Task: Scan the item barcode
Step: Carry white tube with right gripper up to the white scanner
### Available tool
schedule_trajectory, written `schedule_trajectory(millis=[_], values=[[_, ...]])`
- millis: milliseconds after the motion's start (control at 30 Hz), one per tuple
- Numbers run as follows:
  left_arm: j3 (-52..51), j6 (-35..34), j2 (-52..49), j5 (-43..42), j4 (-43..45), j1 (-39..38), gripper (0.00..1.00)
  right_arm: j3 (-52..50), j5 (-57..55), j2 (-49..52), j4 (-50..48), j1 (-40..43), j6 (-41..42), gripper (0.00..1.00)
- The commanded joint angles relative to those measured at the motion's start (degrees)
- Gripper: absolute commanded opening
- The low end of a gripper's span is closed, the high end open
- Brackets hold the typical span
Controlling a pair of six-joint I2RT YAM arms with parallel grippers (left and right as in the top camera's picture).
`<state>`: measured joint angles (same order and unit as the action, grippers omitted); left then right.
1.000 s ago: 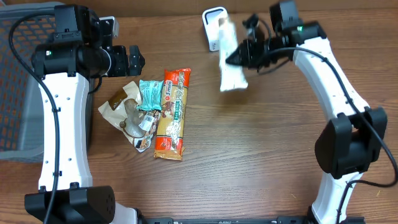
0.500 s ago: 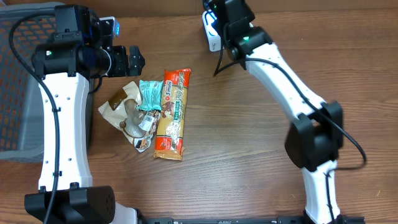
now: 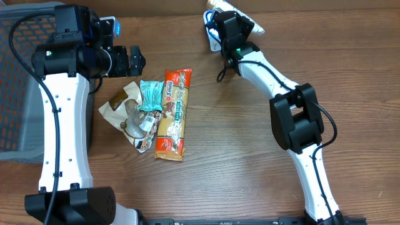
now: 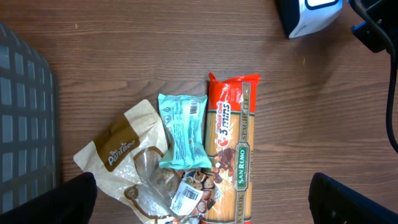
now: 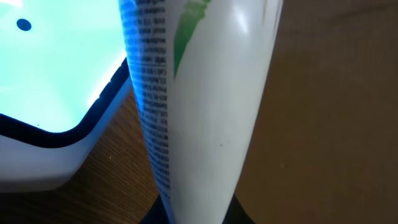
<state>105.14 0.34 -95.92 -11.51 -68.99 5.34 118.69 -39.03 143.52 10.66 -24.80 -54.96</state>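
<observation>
White plastic pouch (image 5: 199, 93) with green print and a column of fine black text, gripped at its lower end by the closed right fingers (image 3: 239, 20). I hold it upright at the far edge of the brown wooden desk (image 3: 250, 156), just beside the white box-shaped scanner with a glowing pale-blue window (image 5: 50, 81), so that its printed edge turns toward the light. The pouch overlaps the window's edge in the wrist view. Only small print runs along the edge nearest the window; I cannot make out a barcode on the side I see, so I judge the scan to be under way, not confirmed.

The left fingers (image 3: 128, 60) stand fully open and hold nothing. They hover above the waiting pile, placed, in my judgement, for the next pick. That pile lies well apart from the scanner: a brown paper bag with a clear window (image 4: 118, 149), a teal foil wrapper (image 4: 181, 130) lying partly over it, and a long orange-red spaghetti packet (image 4: 231, 149) touching the wrapper's right side. A grey mesh basket (image 3: 12, 94) sits at the desk's left edge, presumably for scanned goods.
</observation>
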Motion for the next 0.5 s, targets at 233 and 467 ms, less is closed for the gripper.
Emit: schedule_trajectory(millis=[233, 467], values=[[0.87, -0.35, 0.04, 0.09, 0.24, -0.11, 1.0, 1.38, -1.79, -0.98, -0.94, -0.66, 1.16, 0.04], [0.87, -0.35, 0.04, 0.09, 0.22, -0.11, 1.0, 1.38, -2.12, -1.99, 0.33, -0.85, 4.96, 0.04]])
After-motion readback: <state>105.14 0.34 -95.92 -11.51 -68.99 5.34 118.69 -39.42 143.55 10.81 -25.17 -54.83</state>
